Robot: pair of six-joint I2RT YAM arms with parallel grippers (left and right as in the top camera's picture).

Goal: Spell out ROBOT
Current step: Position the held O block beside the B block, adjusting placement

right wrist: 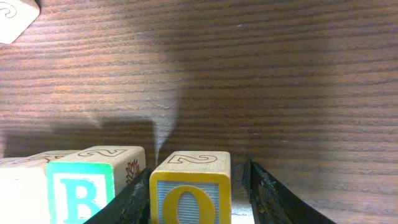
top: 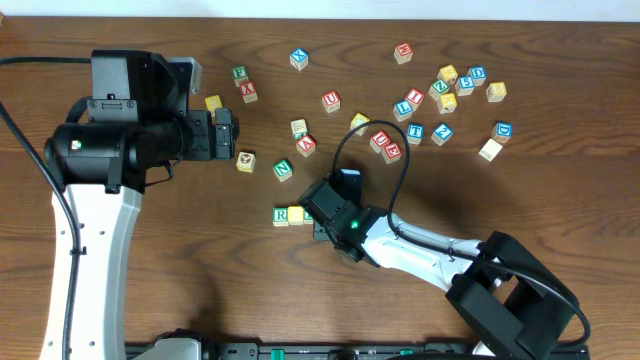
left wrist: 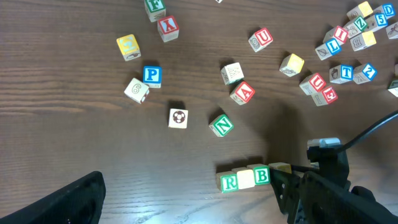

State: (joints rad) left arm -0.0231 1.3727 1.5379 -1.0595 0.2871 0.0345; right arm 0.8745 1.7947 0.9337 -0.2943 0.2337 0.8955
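Note:
A row of blocks lies on the wooden table: a green R (left wrist: 229, 182), a pale block (left wrist: 245, 179) and a green B (left wrist: 261, 175). A yellow O block (right wrist: 189, 186) stands on the table just right of the B (right wrist: 81, 186). My right gripper (right wrist: 196, 199) straddles the O. Its left finger is against the block and a gap shows at the right finger. In the overhead view it (top: 320, 215) sits at the row's right end. My left gripper (top: 228, 133) hovers open and empty to the upper left. A blue T block (top: 415, 132) lies among the loose blocks.
Many loose letter blocks are scattered across the far half: N (top: 283, 170), A (top: 306, 145), U (top: 330, 101), P (left wrist: 151, 74), a soccer-ball block (left wrist: 178, 117), and a cluster at the right (top: 455, 85). The right arm's black cable (top: 370, 140) arcs over the middle.

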